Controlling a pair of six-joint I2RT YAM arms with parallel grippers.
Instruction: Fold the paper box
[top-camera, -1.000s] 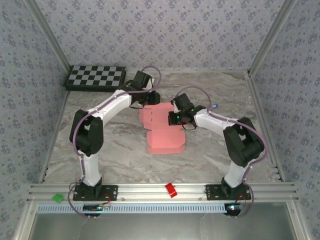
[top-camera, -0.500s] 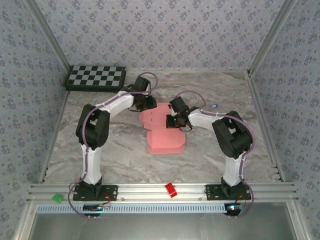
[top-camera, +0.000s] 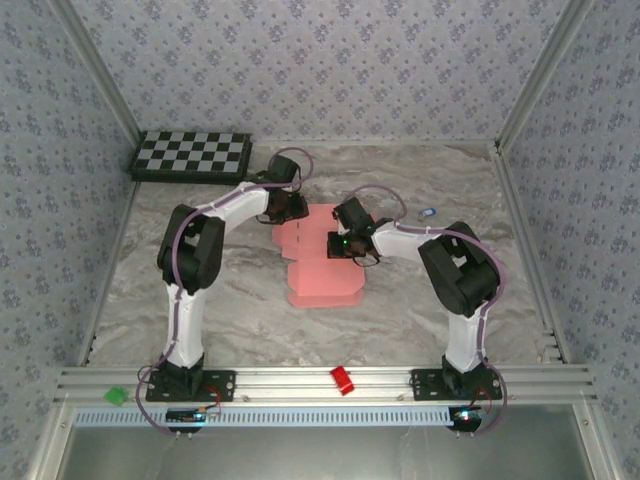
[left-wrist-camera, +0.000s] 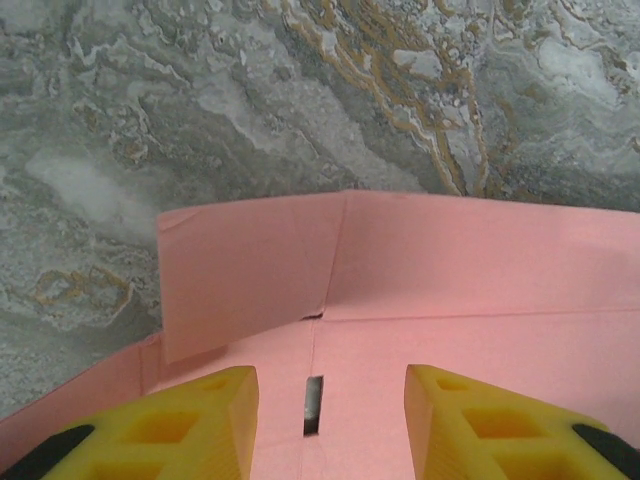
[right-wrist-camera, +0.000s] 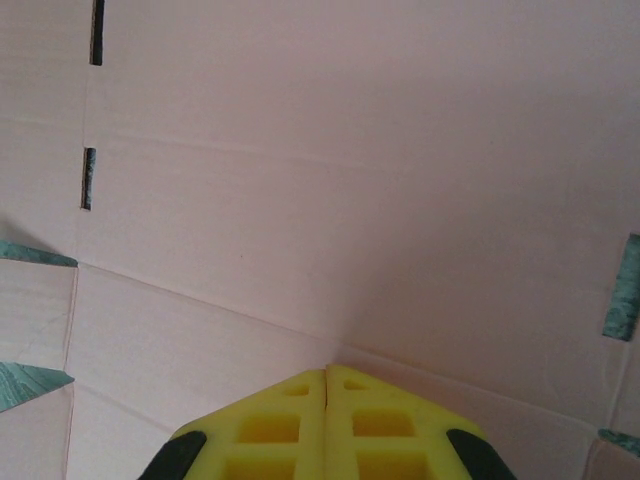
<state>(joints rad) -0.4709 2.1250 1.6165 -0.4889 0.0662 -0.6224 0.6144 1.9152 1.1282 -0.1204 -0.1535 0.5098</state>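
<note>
Presently: paper box (top-camera: 322, 262) lies spread on marble table (top-camera: 220, 300).
I note left gripper (left-wrist-camera: 330, 388) parted above it, gripping nothing; right gripper (right-wrist-camera: 327, 375) clenched empty over it.

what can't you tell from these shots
- Top view: left arm and right arm hide the far end of the pink die-cut card sheet.
- Left wrist view: open jaws and the bottom edge cut off the sheet's near part.
- Right wrist view: sheet overruns the frame.
- Top view: small blue item too small to identify.
</note>
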